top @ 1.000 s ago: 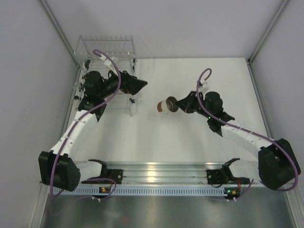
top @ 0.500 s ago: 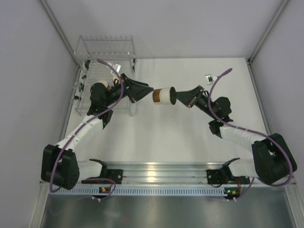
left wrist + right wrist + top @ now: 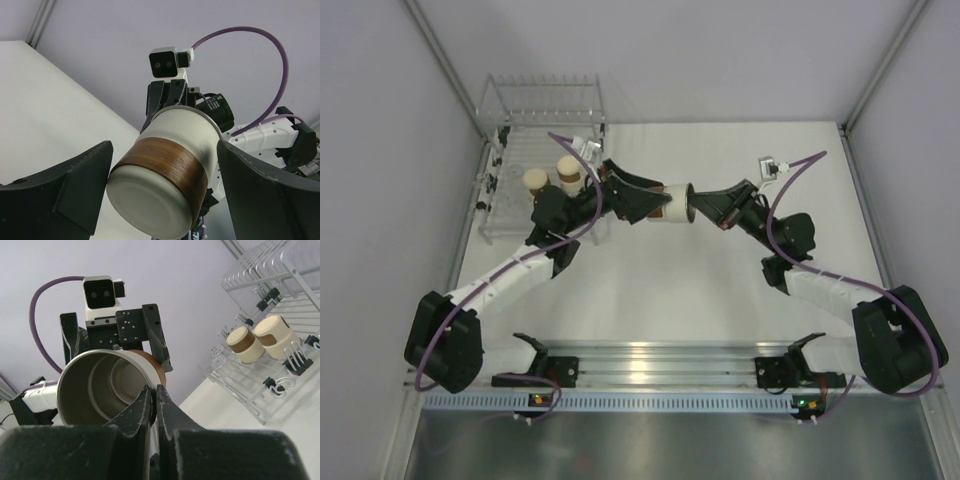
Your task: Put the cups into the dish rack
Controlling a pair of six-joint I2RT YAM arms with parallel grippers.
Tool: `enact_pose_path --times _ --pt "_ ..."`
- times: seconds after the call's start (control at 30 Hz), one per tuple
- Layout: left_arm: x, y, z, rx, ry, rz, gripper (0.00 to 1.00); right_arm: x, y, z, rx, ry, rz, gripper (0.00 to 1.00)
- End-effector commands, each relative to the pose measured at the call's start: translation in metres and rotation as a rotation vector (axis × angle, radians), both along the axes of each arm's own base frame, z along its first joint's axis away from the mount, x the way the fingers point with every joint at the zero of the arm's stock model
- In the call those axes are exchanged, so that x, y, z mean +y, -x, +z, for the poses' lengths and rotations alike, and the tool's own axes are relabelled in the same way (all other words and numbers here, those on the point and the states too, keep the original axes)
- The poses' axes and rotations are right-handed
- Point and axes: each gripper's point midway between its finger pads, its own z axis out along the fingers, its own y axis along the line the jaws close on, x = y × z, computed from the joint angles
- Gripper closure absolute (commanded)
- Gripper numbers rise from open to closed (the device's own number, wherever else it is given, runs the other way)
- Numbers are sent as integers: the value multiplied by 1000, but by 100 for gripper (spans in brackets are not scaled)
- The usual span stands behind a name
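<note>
Right claw (image 3: 692, 203) is clamped on the rim of a cream cup (image 3: 672, 203): one finger inside the shiny bore, one outside, pinched tight on the wall. The cup is off the worktop (image 3: 720, 290), lying on its side in the air between my two arms, mouth toward my right arm, closed base toward my left. The brown band sits near the base.

Left claw (image 3: 660, 203) is spread apart, one finger on each side of the cup's base end. Both fingers are very close to the wall. I can't tell if the pads touch.

The rack (image 3: 542, 95) is at the far left of the worktop. The held cup hangs just right of it, near its front right corner. Two more cups (image 3: 535, 180) stand side by side in the rack, bases up, between the tines.
</note>
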Motion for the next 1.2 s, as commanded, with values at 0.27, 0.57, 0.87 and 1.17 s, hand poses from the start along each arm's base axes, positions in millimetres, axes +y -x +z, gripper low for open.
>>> enact_pose_path --times 0.27,0.57,0.87,1.17 --pt "-20 28 6 -30 99 -124 17 -12 15 31 -126 -102 17 100" --pt "-26 45 8 50 190 -240 35 -14 14 29 -123 -106 15 100" --pt "-37 72 18 19 189 -335 6 -14 12 25 -116 -103 15 100" --pt "-34 73 15 22 191 -320 28 -15 12 23 -113 -97 12 100"
